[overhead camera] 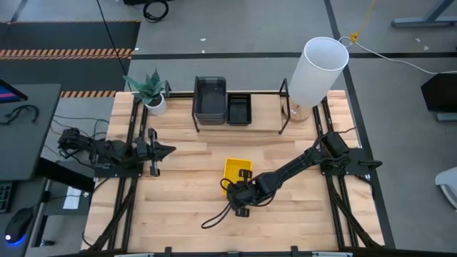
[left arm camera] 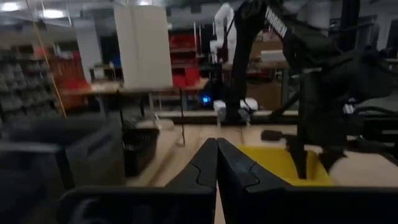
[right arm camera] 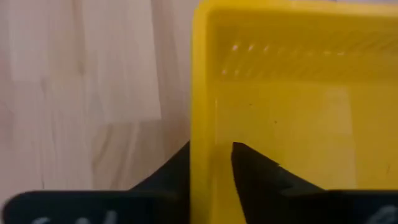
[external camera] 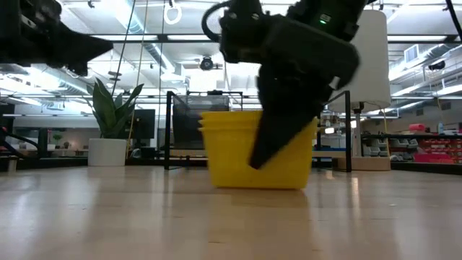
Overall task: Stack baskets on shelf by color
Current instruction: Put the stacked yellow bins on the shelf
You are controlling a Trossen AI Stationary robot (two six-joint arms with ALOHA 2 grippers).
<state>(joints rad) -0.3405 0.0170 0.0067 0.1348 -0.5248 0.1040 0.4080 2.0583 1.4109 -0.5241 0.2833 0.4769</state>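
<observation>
Right claw (right arm camera: 211, 163) pinches yellow basket's (right arm camera: 286, 118) side wall (left claw (overhead camera: 163, 150) pressed together).

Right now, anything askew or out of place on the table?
Nothing damaged or spilled. Yellow baskets sit nested mid-table, off the shelf, where grey basket and black basket already sit; right gripper straddles their wall.

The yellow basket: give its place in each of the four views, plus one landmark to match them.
High view: yellow basket at table centre, under the right gripper.
Low view: centre, behind that gripper.
Left wrist view: low, right of centre.
Right wrist view: fills the right side, jaws astride its wall.
Shared landmark: white cylinder, except in the right wrist view.
</observation>
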